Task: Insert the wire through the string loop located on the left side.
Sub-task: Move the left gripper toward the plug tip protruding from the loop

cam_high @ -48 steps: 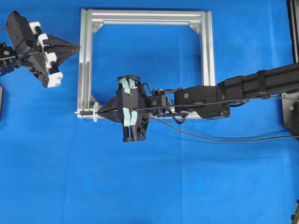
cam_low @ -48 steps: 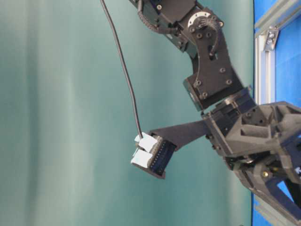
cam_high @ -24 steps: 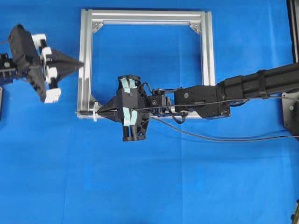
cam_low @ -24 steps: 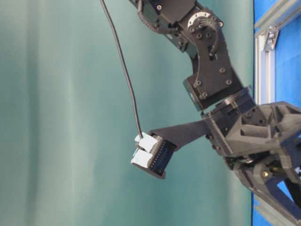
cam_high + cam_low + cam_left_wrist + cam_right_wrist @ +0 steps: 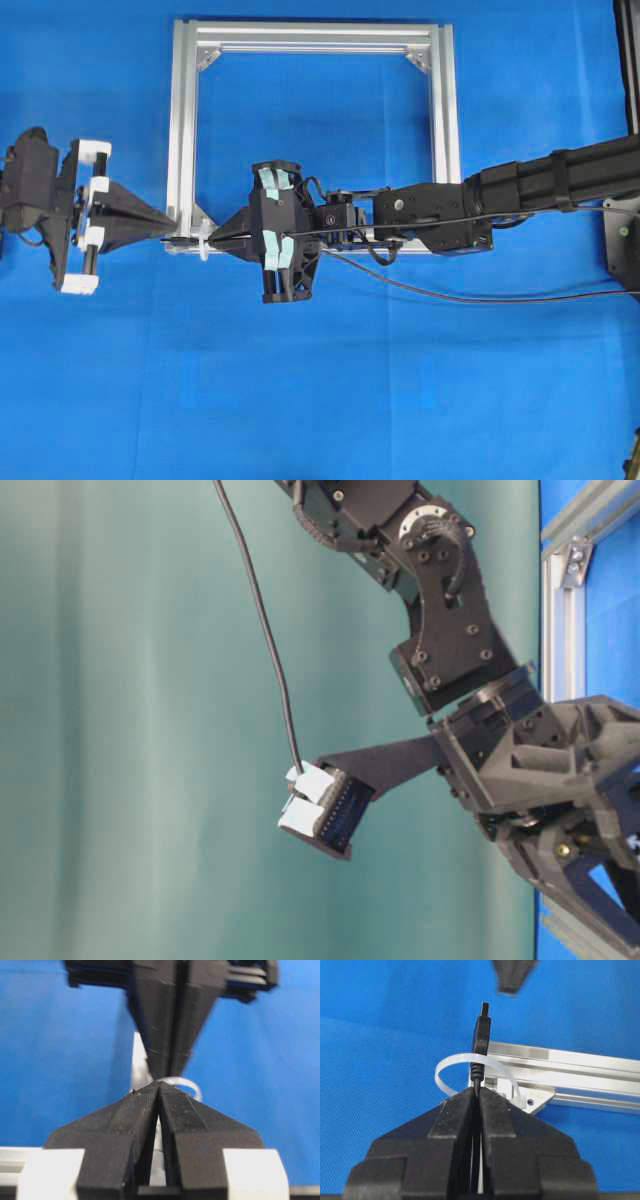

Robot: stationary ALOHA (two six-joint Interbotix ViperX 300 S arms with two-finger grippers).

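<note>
Left end effector (image 5: 165,228) sits at the far left, fingers pressed together with nothing between them, its tip aimed rightward at the frame's bottom-left corner. Just beyond that tip, the plug end of the wire (image 5: 481,1040) pokes out, its long axis lying along the bottom bar of the aluminium frame (image 5: 184,130), metal tip pointing straight at the left end effector. Around the plug's neck arches the string loop (image 5: 451,1063), standing up from the bar. Right behind the loop, the right end effector (image 5: 212,238) pinches the wire, which trails off rightward over the blue tabletop (image 5: 320,400).
</note>
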